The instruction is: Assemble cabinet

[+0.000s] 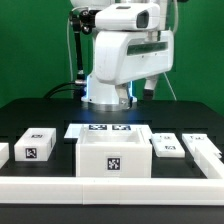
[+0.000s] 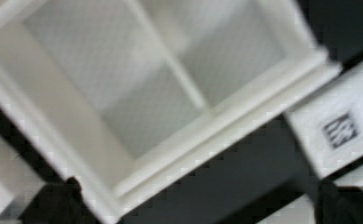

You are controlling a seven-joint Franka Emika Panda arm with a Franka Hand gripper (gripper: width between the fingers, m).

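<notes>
The cabinet (image 1: 113, 158), a large white open-topped box with a square tag on its front face, stands on the black table at the front centre. In the wrist view it (image 2: 151, 95) fills most of the picture, blurred, showing its rim and hollow inside from above. My gripper (image 2: 196, 207) is open and empty above the table beside the cabinet's edge. Its dark fingertips (image 2: 39, 203) stand far apart at the two lower corners. In the exterior view the arm (image 1: 120, 55) rises behind the cabinet and I can make out the fingers.
The marker board (image 1: 107, 129) lies just behind the cabinet. Tagged white pieces lie at the exterior view's left (image 1: 35, 146) and right (image 1: 166, 148), with a long one further right (image 1: 204, 150). A white rail (image 1: 110, 185) runs along the front. One tagged piece (image 2: 338, 130) shows in the wrist view.
</notes>
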